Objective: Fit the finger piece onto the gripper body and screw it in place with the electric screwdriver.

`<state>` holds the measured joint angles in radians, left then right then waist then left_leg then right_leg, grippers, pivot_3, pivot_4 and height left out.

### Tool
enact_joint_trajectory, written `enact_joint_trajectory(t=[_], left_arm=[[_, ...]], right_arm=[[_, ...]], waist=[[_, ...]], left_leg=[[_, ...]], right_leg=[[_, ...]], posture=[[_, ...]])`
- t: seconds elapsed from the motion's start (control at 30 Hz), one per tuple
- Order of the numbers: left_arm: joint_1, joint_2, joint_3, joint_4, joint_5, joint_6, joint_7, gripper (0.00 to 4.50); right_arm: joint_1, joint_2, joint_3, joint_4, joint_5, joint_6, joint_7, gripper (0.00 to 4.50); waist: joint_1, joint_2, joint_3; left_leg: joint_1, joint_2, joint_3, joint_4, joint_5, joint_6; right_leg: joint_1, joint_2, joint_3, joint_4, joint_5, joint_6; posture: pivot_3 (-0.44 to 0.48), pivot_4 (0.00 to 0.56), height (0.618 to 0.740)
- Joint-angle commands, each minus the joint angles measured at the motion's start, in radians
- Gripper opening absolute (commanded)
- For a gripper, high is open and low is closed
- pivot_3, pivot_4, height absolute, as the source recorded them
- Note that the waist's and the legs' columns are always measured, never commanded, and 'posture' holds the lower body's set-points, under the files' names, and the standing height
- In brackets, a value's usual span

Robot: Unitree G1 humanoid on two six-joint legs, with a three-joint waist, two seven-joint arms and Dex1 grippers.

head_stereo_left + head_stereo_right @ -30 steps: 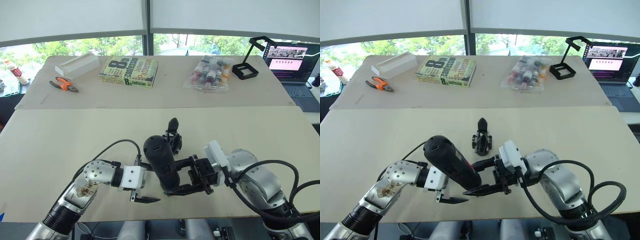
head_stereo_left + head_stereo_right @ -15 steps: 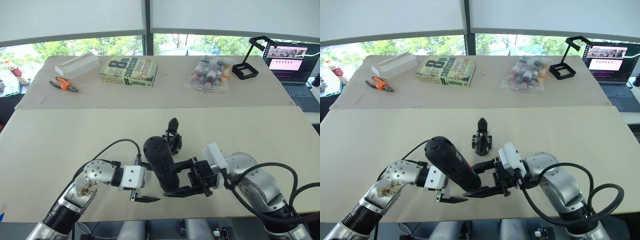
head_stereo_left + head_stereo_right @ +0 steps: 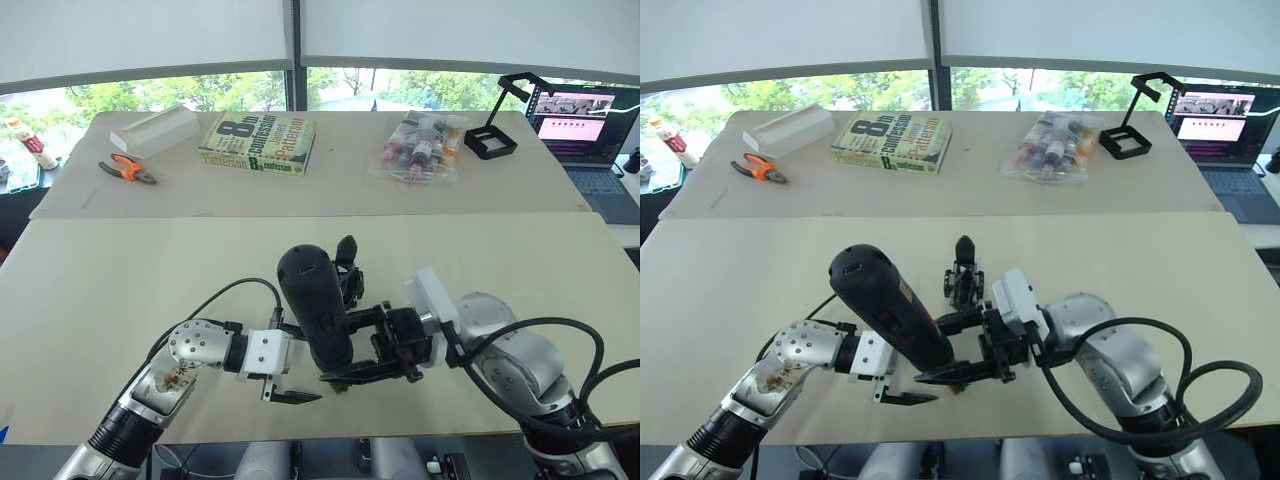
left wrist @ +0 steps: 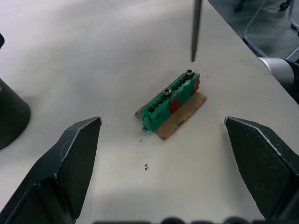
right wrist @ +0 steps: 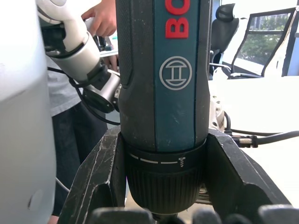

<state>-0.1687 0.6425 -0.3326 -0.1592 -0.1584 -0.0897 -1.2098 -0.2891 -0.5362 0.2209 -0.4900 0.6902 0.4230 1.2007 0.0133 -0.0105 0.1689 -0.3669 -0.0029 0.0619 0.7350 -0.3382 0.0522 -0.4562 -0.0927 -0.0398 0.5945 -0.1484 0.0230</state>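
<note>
**Right claw holds the screwdriver above the green block**

Left eye view: The right claw is closed around the electric screwdriver. The tool stands almost straight up, leaning a little, with its fat end on top. The left claw is wide open and holds nothing. It sits low over the near edge of the pale surface, just beside the screwdriver. The gripper body stands on the surface right behind the screwdriver, with its 1 pointed finger sticking up. Far back there is a book, orange pliers, a white box, a bag of small bottles, a black stand and a laptop.

Right eye view: Here the gripper body is clear of the screwdriver, a bit behind it and toward the robot's right. The right claw grips the tool low down.

Left wrist view: The 2 fingers of the left claw are far apart. Between them, on the surface, lies a small green block on a brown scrap. It has 2 screws on it. The thin metal bit hangs just above the block's far end, not touching it.

Right wrist view: The 2 fingers of the right claw press on both sides of the screwdriver. It has red letters and a round mark. A person's hand is behind it.
</note>
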Motion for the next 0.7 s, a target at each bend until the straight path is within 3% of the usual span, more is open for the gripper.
enact_joint_trajectory(t=[0.03,0.7], left_arm=[[-0.007,-0.002,0.000,-0.014,-0.003,-0.011,0.003,4.50],[-0.004,0.003,0.003,-0.023,-0.009,-0.008,-0.004,4.50]], right_arm=[[0.008,-0.004,-0.023,-0.026,0.020,-0.031,0.020,1.90],[0.010,0.005,-0.021,-0.011,-0.010,-0.041,0.033,1.90]], waist=[[-0.001,0.000,0.000],[-0.001,0.000,0.000]], left_leg=[[0.000,0.000,0.000,0.000,0.000,0.000],[0.000,0.000,0.000,0.000,0.000,0.000]], right_leg=[[0.000,0.000,0.000,0.000,0.000,0.000],[0.000,0.000,0.000,0.000,0.000,0.000]], posture=[[0.000,0.150,0.740],[0.000,0.150,0.740]])
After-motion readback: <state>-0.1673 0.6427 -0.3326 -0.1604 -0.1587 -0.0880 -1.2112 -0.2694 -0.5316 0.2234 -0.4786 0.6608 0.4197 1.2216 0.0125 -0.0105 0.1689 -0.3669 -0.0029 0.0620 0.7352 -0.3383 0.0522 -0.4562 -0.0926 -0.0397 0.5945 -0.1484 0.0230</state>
